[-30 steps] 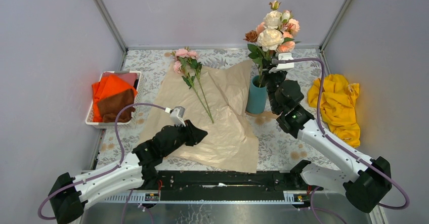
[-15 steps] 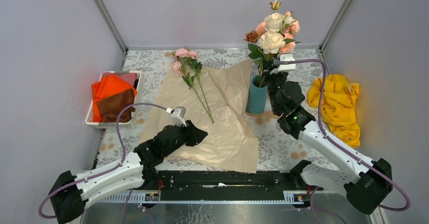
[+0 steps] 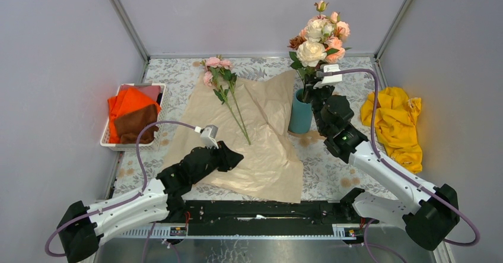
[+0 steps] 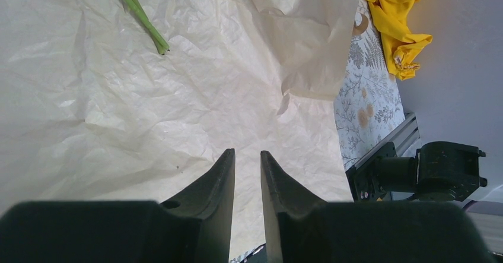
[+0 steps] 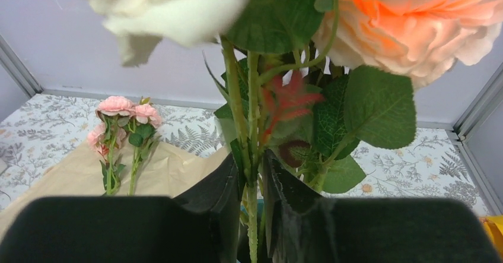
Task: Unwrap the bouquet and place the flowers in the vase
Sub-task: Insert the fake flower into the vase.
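Standing upright in the vase (image 3: 301, 118), flowers (image 3: 315, 42) run through the right hand (image 5: 250, 159), grip unclear; left hand (image 4: 246, 153) ajar.

Twin arms, same build. The left arm (image 3: 127, 206) shows white shells on its near links, then chunky black joints further out; a purple cable (image 3: 137, 150) loops to a small white camera box (image 3: 207, 136). The right arm (image 3: 391, 177) matches, white then black, with a green light (image 3: 344, 137) glowing on it. Left gripper (image 4: 247, 154): matte black wedge fingers (image 4: 220, 177), one small round hole (image 4: 169, 204) in the housing. Right gripper (image 5: 250, 163): black too.
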You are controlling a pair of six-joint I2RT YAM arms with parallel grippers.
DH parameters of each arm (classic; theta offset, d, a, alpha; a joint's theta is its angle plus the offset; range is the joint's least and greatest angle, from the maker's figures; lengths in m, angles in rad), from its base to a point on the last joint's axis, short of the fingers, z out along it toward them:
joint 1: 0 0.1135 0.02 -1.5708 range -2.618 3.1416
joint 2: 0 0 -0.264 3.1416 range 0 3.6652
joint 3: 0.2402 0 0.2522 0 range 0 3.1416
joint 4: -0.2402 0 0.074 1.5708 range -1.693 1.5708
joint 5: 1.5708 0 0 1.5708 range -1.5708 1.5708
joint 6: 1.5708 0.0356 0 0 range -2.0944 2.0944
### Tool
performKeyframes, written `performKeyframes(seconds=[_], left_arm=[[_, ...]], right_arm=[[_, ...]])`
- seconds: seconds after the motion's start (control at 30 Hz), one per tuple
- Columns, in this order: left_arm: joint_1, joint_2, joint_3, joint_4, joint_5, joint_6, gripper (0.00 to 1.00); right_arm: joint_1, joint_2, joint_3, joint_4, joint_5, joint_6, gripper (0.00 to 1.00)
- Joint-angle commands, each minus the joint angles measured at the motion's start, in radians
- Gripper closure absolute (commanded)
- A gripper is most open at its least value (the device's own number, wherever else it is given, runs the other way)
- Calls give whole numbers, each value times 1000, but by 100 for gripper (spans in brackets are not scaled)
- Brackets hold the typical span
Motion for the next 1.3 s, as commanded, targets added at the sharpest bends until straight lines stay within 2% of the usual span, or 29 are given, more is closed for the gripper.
performKeyframes(seconds=[0.0, 0.13, 0.37, 0.5, 0.63, 0.87, 1.13, 1.27], left_arm=[[-4, -12, -11, 31, -14, 0, 72], [-5, -12, -12, 32, -14, -1, 72], [-6, -18, -14, 29, -15, -4, 72], [-5, -16, -15, 31, -14, -4, 72], [-5, -9, -16, 36, -14, -2, 72], [-4, -2, -17, 42, -13, -5, 72], [-4, 4, -15, 49, -9, -7, 72], [-4, 6, -9, 48, -12, -7, 72]], right_arm=[[-8, -13, -12, 1, -15, 15, 72], [-6, -17, -12, -4, -14, 14, 63], [-8, -37, -17, -6, -19, 17, 39], [-7, -52, -15, -20, -27, 22, 31], [-7, -74, -9, -39, -40, 29, 25], [-7, -121, 11, -97, -76, 55, 20], [-6, -197, 14, -137, -41, 67, 3], [-6, -245, 52, -192, -61, 89, 0]])
